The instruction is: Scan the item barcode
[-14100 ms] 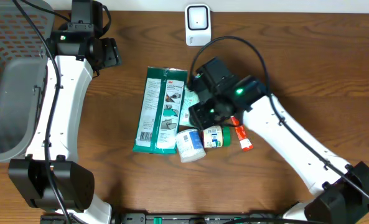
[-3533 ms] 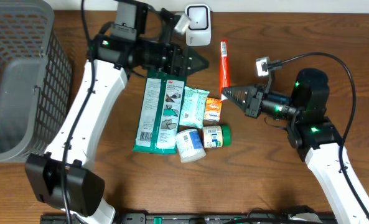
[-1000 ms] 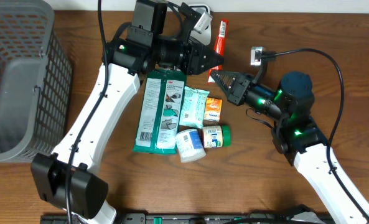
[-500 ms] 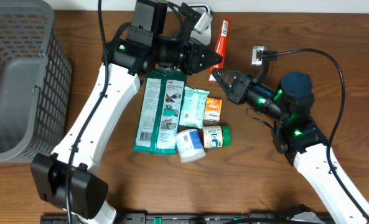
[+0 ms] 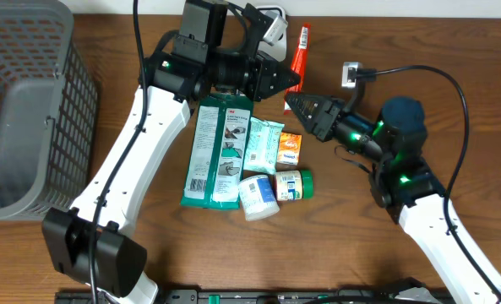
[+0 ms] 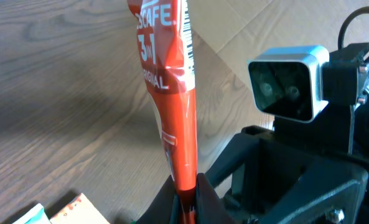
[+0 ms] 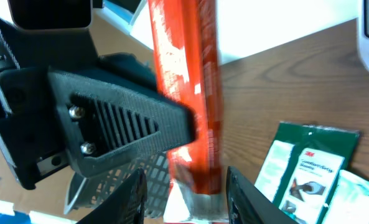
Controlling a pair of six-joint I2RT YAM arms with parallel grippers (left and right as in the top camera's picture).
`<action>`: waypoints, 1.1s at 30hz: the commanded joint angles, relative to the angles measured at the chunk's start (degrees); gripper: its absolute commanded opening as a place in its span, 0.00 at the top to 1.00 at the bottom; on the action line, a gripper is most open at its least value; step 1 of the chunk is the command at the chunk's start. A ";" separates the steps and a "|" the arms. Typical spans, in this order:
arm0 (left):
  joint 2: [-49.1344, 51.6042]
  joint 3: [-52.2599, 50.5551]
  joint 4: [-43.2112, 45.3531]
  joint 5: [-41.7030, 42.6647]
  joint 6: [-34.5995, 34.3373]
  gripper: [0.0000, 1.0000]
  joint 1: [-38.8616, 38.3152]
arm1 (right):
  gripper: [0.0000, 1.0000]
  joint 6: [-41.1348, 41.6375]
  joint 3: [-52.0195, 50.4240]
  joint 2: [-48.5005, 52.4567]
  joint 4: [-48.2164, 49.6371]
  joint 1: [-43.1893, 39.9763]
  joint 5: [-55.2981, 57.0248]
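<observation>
A red instant-coffee sachet point(image 5: 299, 49) hangs in the air at the back of the table, just right of the white barcode scanner point(image 5: 271, 24), which the left arm partly hides. My left gripper point(image 5: 291, 80) is shut on the sachet point(image 6: 172, 93), pinching its lower part between the fingertips point(image 6: 185, 199). My right gripper point(image 5: 291, 101) stands open just below. In the right wrist view its fingers point(image 7: 134, 199) flank the sachet's silver end point(image 7: 193, 202) with a gap on each side.
A grey mesh basket point(image 5: 22, 110) stands at the far left. Below the grippers lie a green 3M pack point(image 5: 216, 148), a pale green packet point(image 5: 263, 145), a small orange packet point(image 5: 289, 148), a white tub point(image 5: 258, 197) and a green-lidded bottle point(image 5: 292, 184).
My left gripper has closed on the sachet. My right gripper's jaws have opened and let go of it. Both arms have moved and risen.
</observation>
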 commanded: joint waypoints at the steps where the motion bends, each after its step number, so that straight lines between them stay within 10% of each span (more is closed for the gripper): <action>1: 0.63 -0.72 -1.01 -1.77 0.26 0.92 0.46 | 0.62 -2.08 0.61 0.09 -0.09 -4.13 -5.38; 16: 0.63 -0.72 -12.72 -25.73 5.01 0.93 0.33 | 0.59 -25.64 0.61 0.11 -31.32 -23.12 -14.34; 33: 0.63 -0.70 -39.80 14.08 23.91 0.93 10.08 | 0.02 -32.37 0.61 0.11 -50.90 -30.38 20.59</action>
